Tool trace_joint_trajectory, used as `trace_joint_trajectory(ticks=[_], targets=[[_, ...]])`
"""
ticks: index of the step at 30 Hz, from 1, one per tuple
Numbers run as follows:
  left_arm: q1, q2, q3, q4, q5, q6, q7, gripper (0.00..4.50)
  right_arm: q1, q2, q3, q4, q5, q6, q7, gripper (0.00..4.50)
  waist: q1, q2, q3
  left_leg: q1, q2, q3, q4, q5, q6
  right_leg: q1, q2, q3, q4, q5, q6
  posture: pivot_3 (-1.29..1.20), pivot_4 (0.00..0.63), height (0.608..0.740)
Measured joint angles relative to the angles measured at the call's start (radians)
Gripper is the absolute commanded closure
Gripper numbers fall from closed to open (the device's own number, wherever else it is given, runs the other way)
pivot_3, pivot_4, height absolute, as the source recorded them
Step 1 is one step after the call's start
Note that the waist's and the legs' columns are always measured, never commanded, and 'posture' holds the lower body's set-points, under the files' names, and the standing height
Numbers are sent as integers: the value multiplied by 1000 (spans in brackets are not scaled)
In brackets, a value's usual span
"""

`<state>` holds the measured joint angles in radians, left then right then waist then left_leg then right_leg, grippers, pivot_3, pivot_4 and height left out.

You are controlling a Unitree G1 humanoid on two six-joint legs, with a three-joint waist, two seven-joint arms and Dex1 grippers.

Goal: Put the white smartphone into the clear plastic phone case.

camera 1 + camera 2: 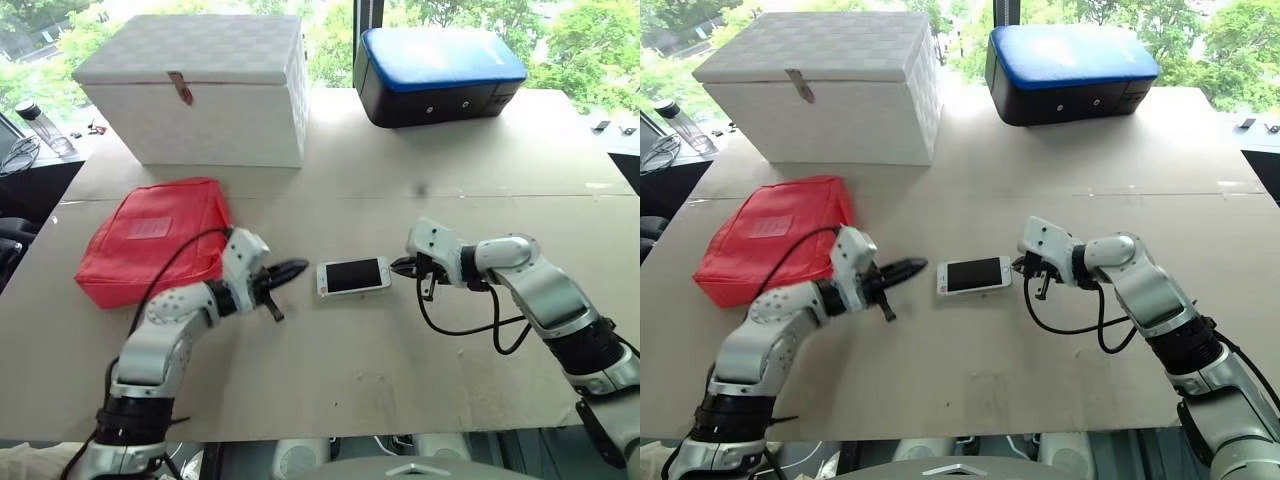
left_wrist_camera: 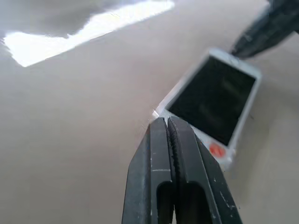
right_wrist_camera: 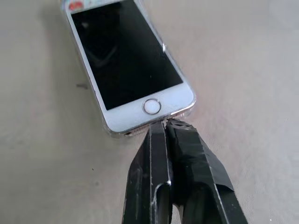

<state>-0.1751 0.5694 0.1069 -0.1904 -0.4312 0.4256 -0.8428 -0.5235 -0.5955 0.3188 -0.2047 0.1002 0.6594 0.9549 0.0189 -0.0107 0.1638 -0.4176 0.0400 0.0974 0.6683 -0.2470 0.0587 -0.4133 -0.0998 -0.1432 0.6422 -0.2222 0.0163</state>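
Two sets of fingers flank one phone on the tan surface [image 1: 330, 370], and both are clenched on nothing. Going by size: a white box [image 1: 195, 88] sits at eleven o'clock at the far edge, a blue-topped black case [image 1: 435, 72] at one o'clock, a red pouch [image 1: 150, 238] at nine o'clock, and the phone [image 1: 353, 276] lies flat and screen-up near the middle. In the right wrist view a thin transparent rim hugs the phone's home-button end, so the clear case [image 3: 189, 108] appears to sit around it already, though whether every corner has seated I cannot tell. I judge the step in hand to be the last pressing-in, or a check of the fit. The right fingers [image 3: 164, 125] meet the home-button end, at three o'clock of the phone, touching or just short of the rim. The left fingers [image 1: 292, 270] point at the opposite end, at nine o'clock, just beside it and apart from it, apparently above the surface. The next move probably calls for bracing one end while the other fingers press any raised corner down, gently, since the phone slides easily on this surface.
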Motion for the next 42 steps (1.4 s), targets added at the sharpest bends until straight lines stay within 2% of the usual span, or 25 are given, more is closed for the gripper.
trace_joint_trajectory(ticks=[3, 7, 10, 15, 18, 29, 32, 42], targets=[[-80, -30, -12, -29, -18, 30, 20, 4452, 31, -3, -94, -45, 44, 27, -30, 4500, 1, 0, 0, 0, -2, 1, 0, 1, -1, 1, 1, 1, 0, 0, 0, 0, 150, 740], [-102, -100, -112, -46, -34, 74, 38, 4452, 51, 9, -131, -96, 94, 59, -52, 4500, -9, -1, 0, 1, -1, 4, 0, 1, -1, 0, 4, 4, -1, 2, -1, 0, 150, 740], [-87, -107, -151, -38, -24, 83, 38, 4452, 58, 16, -132, -96, 114, 77, -63, 4500, -9, -1, 0, 1, 0, 3, 0, 1, -2, 0, 6, 4, 0, 1, -1, 0, 150, 740], [-9, -64, -204, 23, 35, 54, -3, 4452, 52, 29, -127, -87, 126, 78, -71, 4500, -9, -1, 1, 1, 1, 3, 0, 1, -1, 0, 8, 4, 0, 0, 1, 0, 150, 740], [3, -56, -203, 31, 44, 21, -27, 4452, 24, 54, -101, -44, 126, 74, -70, 4500, -5, 0, 1, 1, 1, 3, 0, -2, 3, 0, 6, 4, 0, 0, 1, 0, 150, 740], [18, -62, -198, 91, 62, -85, -47, 4452, -89, 66, 56, 129, 56, 36, -25, 4500, -6, 0, -1, 2, 0, 2, 0, 0, 0, 0, 5, 4, 0, 1, -2, 0, 150, 740], [34, -68, -196, 94, 75, -110, -43, 4452, -118, 71, 93, 175, 33, 15, -7, 4500, -8, 0, -5, 4, 0, 3, 0, -2, 3, 1, 5, 4, 0, 0, 1, 0, 150, 740], [81, -73, -195, 64, 84, -93, -2, 4452, -143, 101, 137, 258, -18, -33, 61, 4500, -16, 3, -29, 6, 2, 2, 0, -2, 4, 1, 2, 4, 1, 0, 1, 0, 150, 740]])
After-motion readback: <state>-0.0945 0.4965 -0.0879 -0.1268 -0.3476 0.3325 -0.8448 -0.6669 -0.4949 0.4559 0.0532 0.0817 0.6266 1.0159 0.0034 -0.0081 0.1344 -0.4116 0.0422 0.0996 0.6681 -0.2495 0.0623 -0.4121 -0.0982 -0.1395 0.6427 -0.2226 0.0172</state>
